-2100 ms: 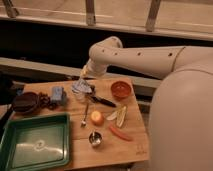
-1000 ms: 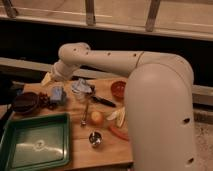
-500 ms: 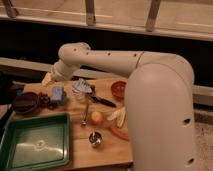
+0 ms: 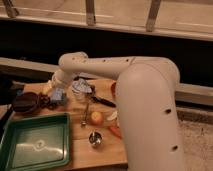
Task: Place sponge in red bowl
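Note:
The blue-grey sponge (image 4: 58, 95) lies on the left part of the wooden table, beside a dark brown bowl. My gripper (image 4: 55, 86) hangs at the end of the white arm (image 4: 95, 65), near the sponge. I cannot make out whether it touches the sponge. Only a sliver of the red bowl (image 4: 113, 89) shows at the arm's lower edge near the table's middle right; the arm hides the rest.
A green tray (image 4: 35, 145) fills the front left. The dark brown bowl (image 4: 25, 102) stands left of the sponge. A crumpled clear bag (image 4: 81, 88), a black-handled utensil (image 4: 102, 101), an orange fruit (image 4: 96, 117) and a metal cup (image 4: 95, 139) lie mid-table.
Since the earliest frame the arm has swung left, from over the table's middle to above the sponge, and now covers most of the red bowl. Over the last second the arm has moved lower.

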`<move>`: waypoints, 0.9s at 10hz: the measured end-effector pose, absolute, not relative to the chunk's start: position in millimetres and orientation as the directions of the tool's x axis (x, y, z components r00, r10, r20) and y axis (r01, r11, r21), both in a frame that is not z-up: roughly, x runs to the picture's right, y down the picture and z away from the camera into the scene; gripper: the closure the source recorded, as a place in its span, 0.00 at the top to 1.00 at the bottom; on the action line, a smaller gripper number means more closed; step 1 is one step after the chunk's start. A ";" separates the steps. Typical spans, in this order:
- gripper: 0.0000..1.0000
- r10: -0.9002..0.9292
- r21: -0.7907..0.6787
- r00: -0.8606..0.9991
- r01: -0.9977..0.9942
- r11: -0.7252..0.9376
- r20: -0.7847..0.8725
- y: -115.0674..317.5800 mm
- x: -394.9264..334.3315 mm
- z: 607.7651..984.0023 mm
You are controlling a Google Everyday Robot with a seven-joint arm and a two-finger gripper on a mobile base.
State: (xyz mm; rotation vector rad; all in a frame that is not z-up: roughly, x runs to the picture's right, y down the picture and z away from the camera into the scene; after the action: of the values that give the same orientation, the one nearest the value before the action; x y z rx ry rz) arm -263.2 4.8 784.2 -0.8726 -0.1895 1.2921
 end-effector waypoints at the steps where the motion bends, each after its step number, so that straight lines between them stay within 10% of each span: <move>1: 0.66 0.885 -0.657 0.318 -0.754 0.017 -0.341 9.3 -268.9 792.0; 9: 0.66 0.856 -0.618 0.351 -0.784 0.047 -0.380 7.2 -270.4 831.0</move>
State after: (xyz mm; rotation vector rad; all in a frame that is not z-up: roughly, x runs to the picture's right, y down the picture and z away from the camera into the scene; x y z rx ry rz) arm -270.4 7.2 831.0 -0.8668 -0.1007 1.2546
